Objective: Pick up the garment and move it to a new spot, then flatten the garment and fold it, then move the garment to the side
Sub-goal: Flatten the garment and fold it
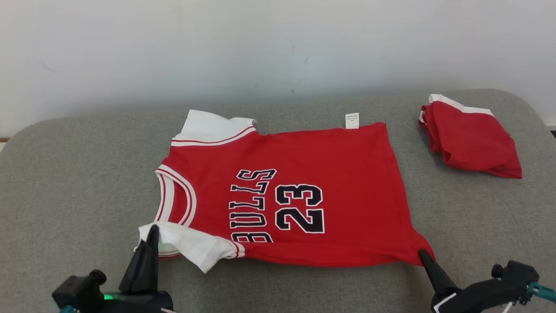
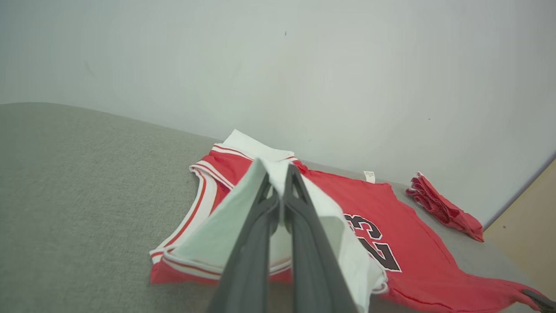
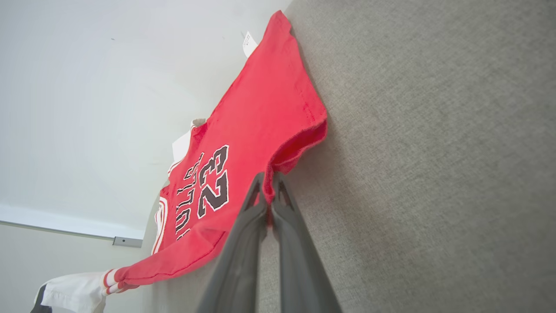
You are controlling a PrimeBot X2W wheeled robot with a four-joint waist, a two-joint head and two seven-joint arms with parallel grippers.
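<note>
Gripping what, the left gripper (image 1: 152, 231)?

It is clamped shut on a white sleeve (image 1: 191, 245) at the lower left of the head view. In its own wrist view the cloth hangs beyond both closed fingers.

And the right gripper (image 1: 421, 253)?

Closed too, pinching the red hem corner (image 1: 415, 242) at the lower right, which is pulled out to a point.

Which way does the garment lie from them?

Up-frame of both. The jersey (image 1: 304, 174) is spread near flat in the middle of the grey cushion (image 1: 65, 182). Its long axis runs left to right, with the neck opening at the left and the hem at the right. The two grippers hold the ends of its near long edge, so neither arm is nearer. I'd judge the fold has to carry that edge up-frame, towards the far edge by the wall (image 1: 278, 43), with both ends kept level.

Any writing?

"BULLS" and "23" in black with white outlines, turned sideways and reading up the frame. A small white tag (image 1: 352, 121) sticks out from the far edge; its print is too small to read.

Anything else close by?

A folded red garment (image 1: 471, 139) at the upper right, well apart.
</note>
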